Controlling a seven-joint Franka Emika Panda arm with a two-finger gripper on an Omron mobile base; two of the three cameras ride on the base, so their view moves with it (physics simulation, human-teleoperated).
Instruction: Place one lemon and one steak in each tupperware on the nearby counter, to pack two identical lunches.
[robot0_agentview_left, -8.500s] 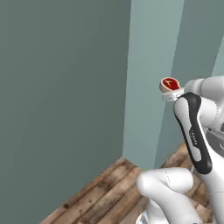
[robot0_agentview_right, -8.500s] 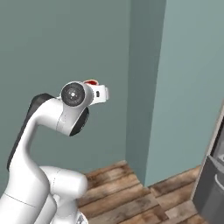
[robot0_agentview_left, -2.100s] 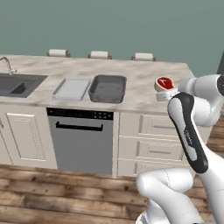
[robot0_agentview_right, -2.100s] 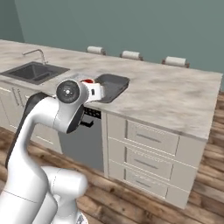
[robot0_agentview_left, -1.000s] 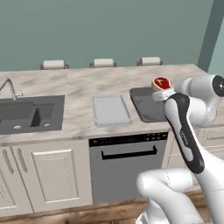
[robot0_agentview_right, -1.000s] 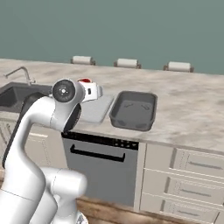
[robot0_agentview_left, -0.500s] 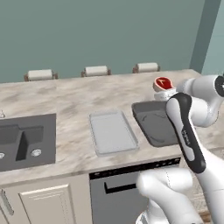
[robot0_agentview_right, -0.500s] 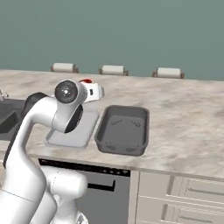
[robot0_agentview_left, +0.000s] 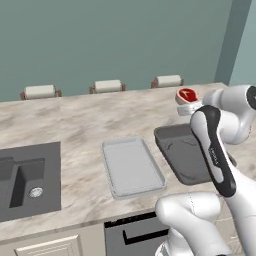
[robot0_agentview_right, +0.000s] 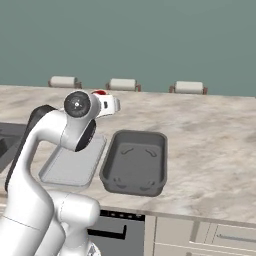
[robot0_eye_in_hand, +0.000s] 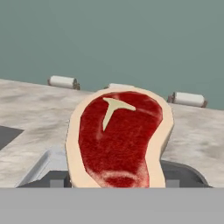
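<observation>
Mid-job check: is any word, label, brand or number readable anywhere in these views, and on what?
One small pale mark runs along the arm's forearm link: too small and blurred to read.
No text on the steak, the light grey tray, the dark tray or the counter.

The table (robot0_agentview_left: 75, 125) looks like polished marble — pale beige-grey with soft veins; the light tray (robot0_agentview_left: 131, 166) is smooth and matt, like plastic; the dark tray (robot0_agentview_right: 134, 162) is matt too, with a faint sheen on its floor; the steak (robot0_eye_in_hand: 118, 138) is raw red meat, moist-looking and mottled, rimmed by smooth pale fat; the sink (robot0_agentview_left: 25, 180) is dark and dull — its drain glints like metal; the arm's white shell is glossy plastic.
</observation>
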